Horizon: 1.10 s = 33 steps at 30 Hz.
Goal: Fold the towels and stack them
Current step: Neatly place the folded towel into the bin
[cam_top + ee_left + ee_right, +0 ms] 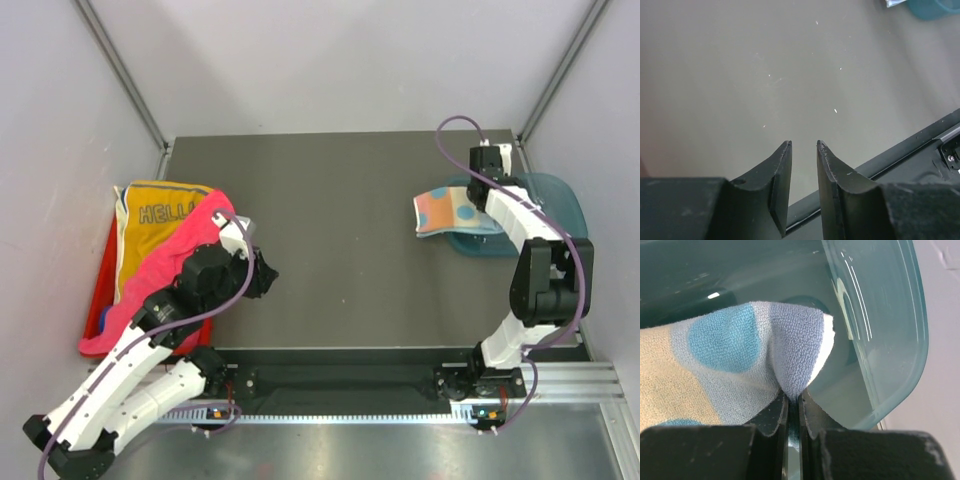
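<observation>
A folded orange striped towel with blue dots (446, 210) lies half over the teal bin (555, 205) at the right. My right gripper (487, 200) is shut on its corner, seen close in the right wrist view (790, 365) with the jaws pinching the cloth. A yellow "HELLO" towel (150, 225) and a hot pink towel (165, 265) lie over the red tray (100, 295) at the left. My left gripper (262, 275) is open and empty over bare table (804, 145).
The dark table (340, 250) spans the middle. The bin's translucent wall (890, 315) stands right beside my right gripper. The table's front rail (920, 145) runs just below my left gripper. Grey walls close in both sides.
</observation>
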{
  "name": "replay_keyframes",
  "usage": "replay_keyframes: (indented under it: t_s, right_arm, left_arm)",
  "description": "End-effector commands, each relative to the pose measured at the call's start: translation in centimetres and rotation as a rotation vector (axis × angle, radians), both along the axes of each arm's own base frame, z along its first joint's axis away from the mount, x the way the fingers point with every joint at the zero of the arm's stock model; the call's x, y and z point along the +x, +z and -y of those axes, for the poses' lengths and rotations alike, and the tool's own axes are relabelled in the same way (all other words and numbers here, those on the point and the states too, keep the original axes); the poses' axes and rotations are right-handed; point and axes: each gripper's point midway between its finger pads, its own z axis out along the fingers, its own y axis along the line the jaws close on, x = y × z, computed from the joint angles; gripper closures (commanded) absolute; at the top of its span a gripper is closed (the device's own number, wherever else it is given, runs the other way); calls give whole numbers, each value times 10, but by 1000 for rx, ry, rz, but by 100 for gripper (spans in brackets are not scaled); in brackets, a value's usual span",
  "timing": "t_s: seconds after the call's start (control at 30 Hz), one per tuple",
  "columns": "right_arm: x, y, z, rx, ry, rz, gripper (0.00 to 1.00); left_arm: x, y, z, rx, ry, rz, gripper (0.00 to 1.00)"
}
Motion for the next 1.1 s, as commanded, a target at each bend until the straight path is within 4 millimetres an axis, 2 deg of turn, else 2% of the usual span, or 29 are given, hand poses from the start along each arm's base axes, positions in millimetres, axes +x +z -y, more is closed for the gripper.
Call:
replay_keyframes:
  t_s: [0.0,0.3,0.6,0.83,1.07]
  right_arm:
    - [6,13,25,-33,-66,106,100]
    - [14,18,50,-151,-55,99,100]
    - [20,-6,70,-226,-33,3,100]
    - [24,-35,81,-247,-47,-87,100]
    - [22,-38,95,-266,-98,-109,100]
  left_arm:
    - [3,8,1,-14,7,40,68]
    - [0,10,0,-18,11,56,66]
    - [-1,11,1,-22,5,61,65]
    - [-2,11,2,-16,8,61,65]
    - [-3,11,1,-13,11,61,65]
